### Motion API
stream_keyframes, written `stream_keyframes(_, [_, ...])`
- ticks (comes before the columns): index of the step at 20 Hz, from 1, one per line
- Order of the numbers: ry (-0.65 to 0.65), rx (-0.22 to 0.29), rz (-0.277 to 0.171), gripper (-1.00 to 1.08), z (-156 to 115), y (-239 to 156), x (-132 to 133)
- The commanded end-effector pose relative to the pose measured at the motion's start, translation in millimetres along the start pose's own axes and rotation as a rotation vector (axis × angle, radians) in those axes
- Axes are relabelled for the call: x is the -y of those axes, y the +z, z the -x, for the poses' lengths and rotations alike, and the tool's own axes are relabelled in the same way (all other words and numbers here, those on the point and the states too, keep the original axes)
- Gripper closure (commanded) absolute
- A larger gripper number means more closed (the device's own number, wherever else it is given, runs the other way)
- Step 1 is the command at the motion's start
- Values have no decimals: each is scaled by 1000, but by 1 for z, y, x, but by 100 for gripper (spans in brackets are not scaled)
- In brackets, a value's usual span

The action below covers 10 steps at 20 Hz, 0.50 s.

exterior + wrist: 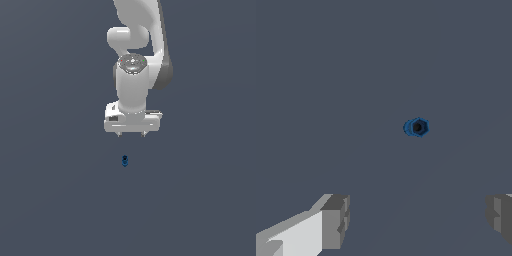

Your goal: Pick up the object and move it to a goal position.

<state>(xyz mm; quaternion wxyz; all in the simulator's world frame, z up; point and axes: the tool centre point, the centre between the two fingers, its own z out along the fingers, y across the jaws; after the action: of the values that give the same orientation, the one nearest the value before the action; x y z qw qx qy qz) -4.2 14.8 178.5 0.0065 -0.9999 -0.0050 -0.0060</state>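
Note:
The object (125,160) is a tiny blue knobbly cylinder with darker bands, standing on the flat dark grey ground. My white gripper (131,134) hangs above it, pointing down, a short way clear of it and slightly toward the exterior view's right. The jaws are open and empty. In the wrist view the object (416,127) shows end-on as a blue hexagonal ring with a dark centre, and my gripper (418,220) spans wide, with one grey fingertip (336,220) and the other (501,216) far apart. Nothing marks a goal position.
The white arm (137,35) rises behind the gripper toward the top of the exterior view. The dark grey ground (50,200) fills the rest of both views.

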Motion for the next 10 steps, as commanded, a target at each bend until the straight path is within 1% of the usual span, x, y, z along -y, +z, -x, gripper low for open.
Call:
stream_keyframes(1, [0, 0, 0, -92, 0, 0, 0])
stream_keyframes(4, [-11, -6, 2, -92, -2, -2, 1])
stream_keyframes(10, [-67, -38, 15, -92, -11, -13, 9])
